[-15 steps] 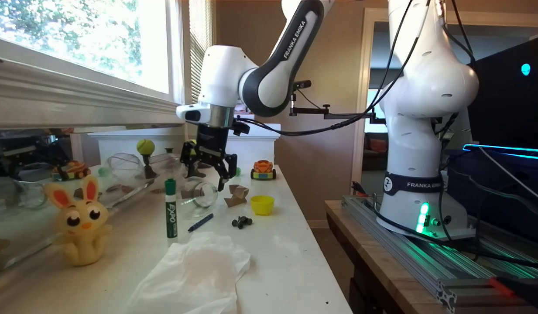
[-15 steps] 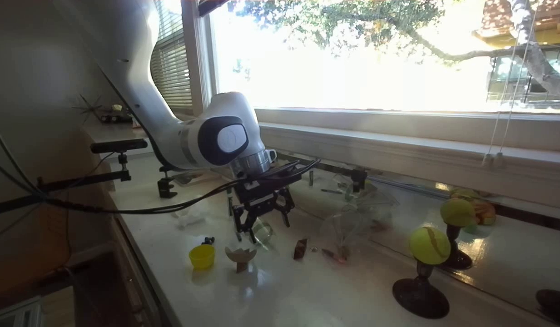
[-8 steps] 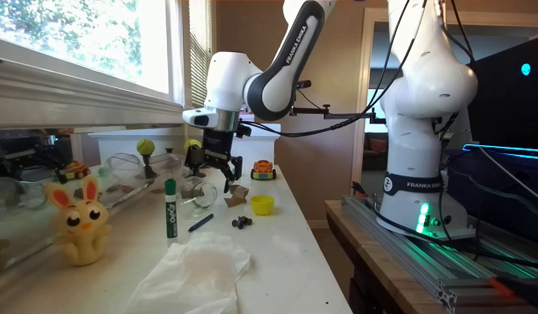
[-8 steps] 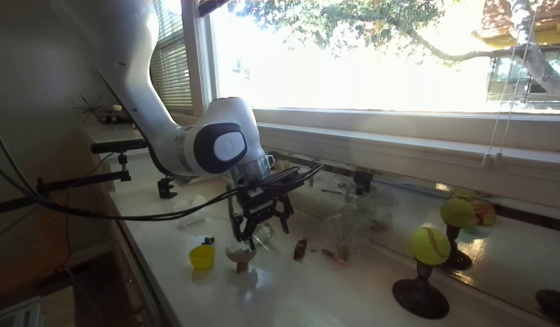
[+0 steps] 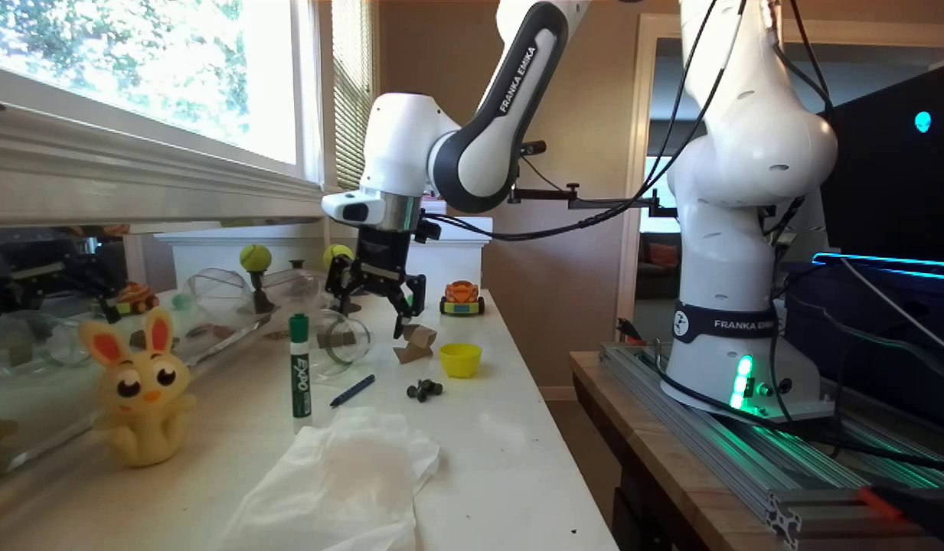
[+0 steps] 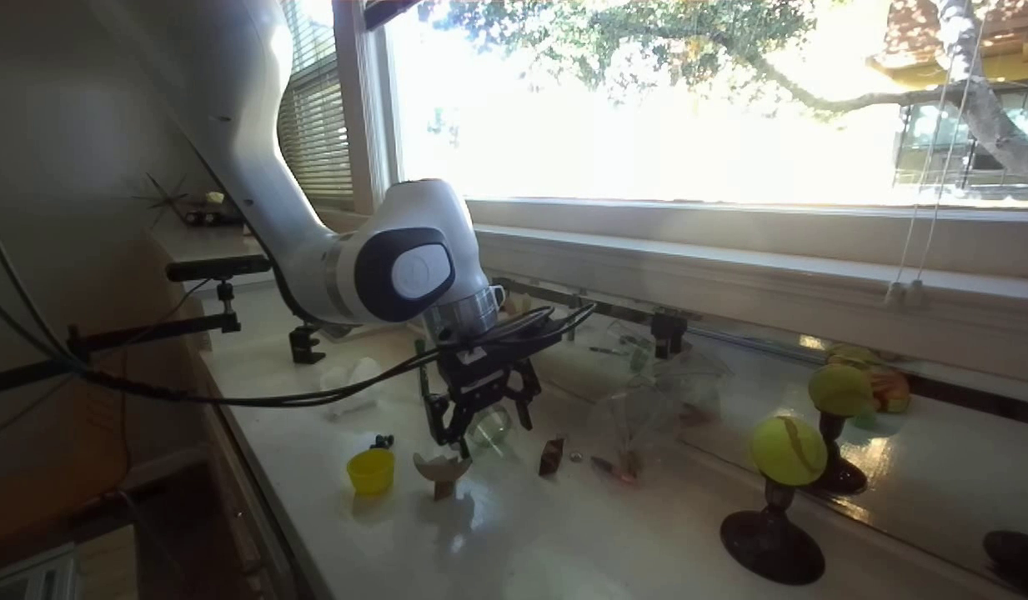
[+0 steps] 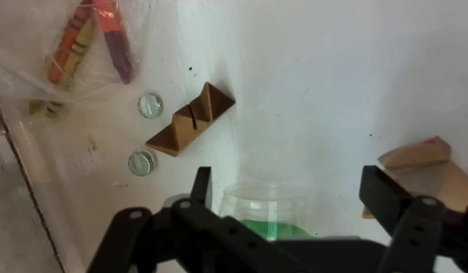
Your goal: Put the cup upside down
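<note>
Glass cup [image 7: 264,208] is tipped on its side, partly hidden by the gripper [image 7: 288,182]; jaws are spread wide, but whether it's touched can't be told tbh.

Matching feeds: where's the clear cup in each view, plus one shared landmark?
In an exterior view: clear cup, left of centre, just right of the green marker.
In an exterior view: clear cup, below centre, showing through the open gripper.
In the wrist view: clear cup, low, just right of centre, partly hidden by the gripper.
Shared landmark: brown folded piece, far right in the wrist view.
</note>
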Tool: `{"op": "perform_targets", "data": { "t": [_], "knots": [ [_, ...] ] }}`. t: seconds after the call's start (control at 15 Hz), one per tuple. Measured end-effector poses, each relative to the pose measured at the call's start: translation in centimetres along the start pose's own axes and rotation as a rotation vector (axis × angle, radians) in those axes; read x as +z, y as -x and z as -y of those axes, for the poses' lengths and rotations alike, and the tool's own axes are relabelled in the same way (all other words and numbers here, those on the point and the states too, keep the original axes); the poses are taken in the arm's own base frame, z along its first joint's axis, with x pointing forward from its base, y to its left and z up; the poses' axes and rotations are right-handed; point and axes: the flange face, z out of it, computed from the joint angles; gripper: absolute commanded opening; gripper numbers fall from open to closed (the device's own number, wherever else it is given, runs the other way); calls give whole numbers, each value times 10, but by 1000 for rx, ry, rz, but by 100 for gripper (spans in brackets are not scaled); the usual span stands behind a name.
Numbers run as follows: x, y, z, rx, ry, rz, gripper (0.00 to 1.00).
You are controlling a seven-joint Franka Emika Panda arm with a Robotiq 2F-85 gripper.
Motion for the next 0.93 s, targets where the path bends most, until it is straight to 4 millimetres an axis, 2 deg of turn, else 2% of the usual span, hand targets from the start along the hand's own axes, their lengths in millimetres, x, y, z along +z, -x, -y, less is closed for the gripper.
{"op": "perform_targets", "data": {
  "t": [0.53,0.93],
  "knots": [
    [8,5,-2,81,10,-9,100],
    [6,9,-9,149,32,-15,100]
  ]
}}
